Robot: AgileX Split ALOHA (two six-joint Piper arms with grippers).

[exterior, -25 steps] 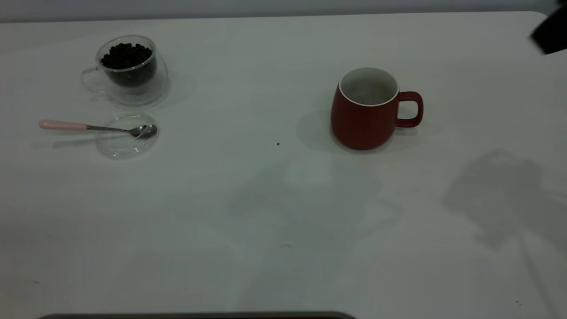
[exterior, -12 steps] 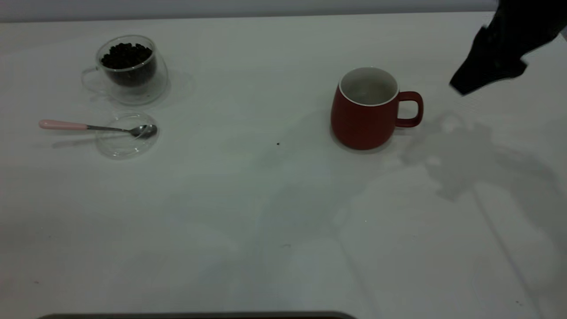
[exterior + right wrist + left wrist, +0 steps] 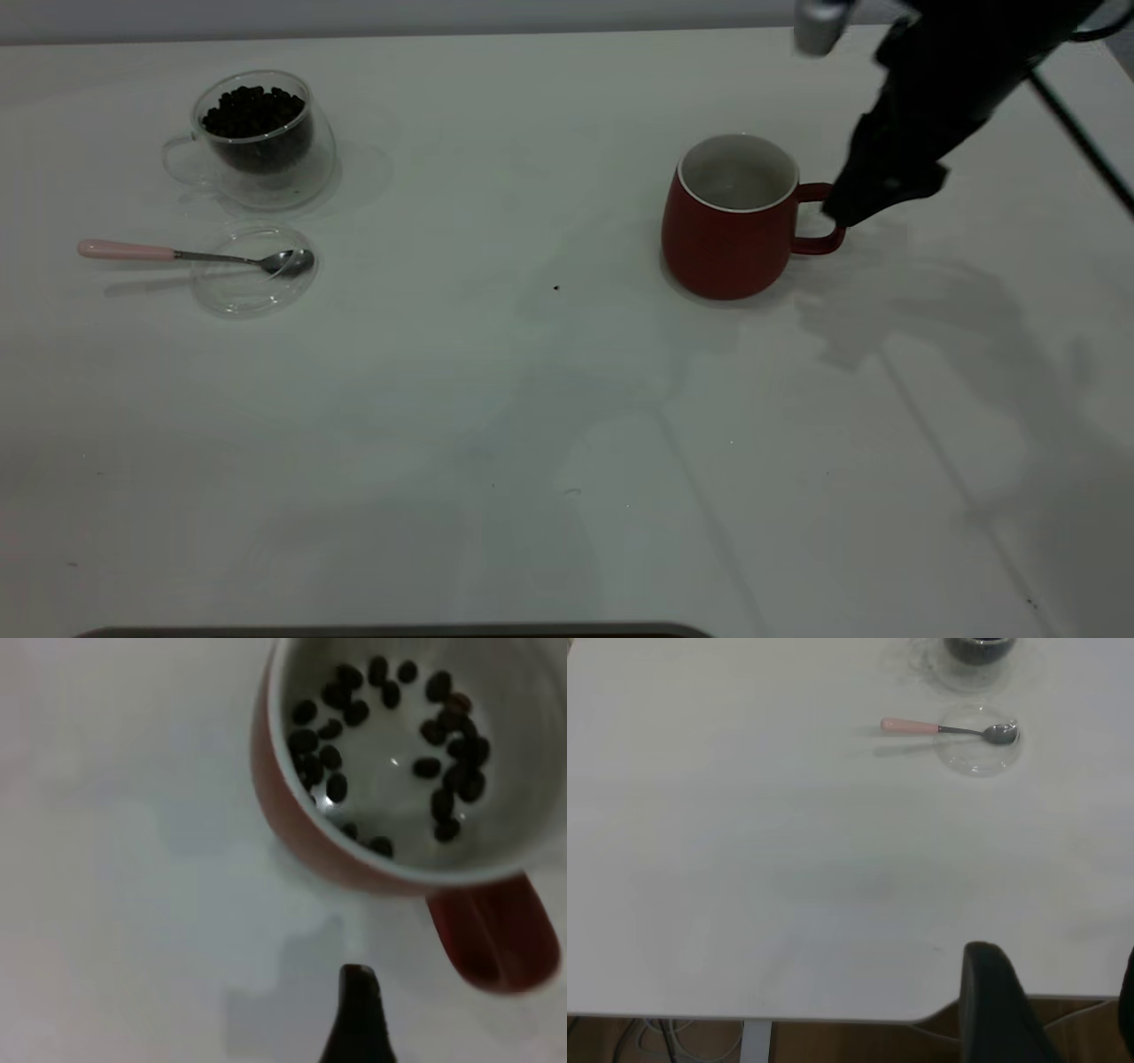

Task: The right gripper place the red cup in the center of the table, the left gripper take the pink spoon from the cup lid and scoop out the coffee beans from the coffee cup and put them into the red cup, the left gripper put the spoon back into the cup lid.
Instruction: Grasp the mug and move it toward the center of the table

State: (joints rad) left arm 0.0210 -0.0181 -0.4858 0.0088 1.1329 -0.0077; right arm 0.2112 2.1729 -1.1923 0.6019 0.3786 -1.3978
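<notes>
The red cup stands right of the table's middle, its handle pointing right. In the right wrist view it holds several coffee beans. My right gripper is open right at the handle; only one finger shows, beside the handle. The coffee cup, full of coffee beans, stands at the far left. The pink spoon rests with its bowl in the cup lid. My left gripper is open over the table's edge, far from the spoon.
The white table carries a tiny dark speck left of the red cup. In the left wrist view the table's edge and rounded corner lie close to my left gripper, with floor below.
My right arm has come in from the far right corner, down and leftward to the red cup's handle. The cup, spoon, lid and coffee cup have not moved.
</notes>
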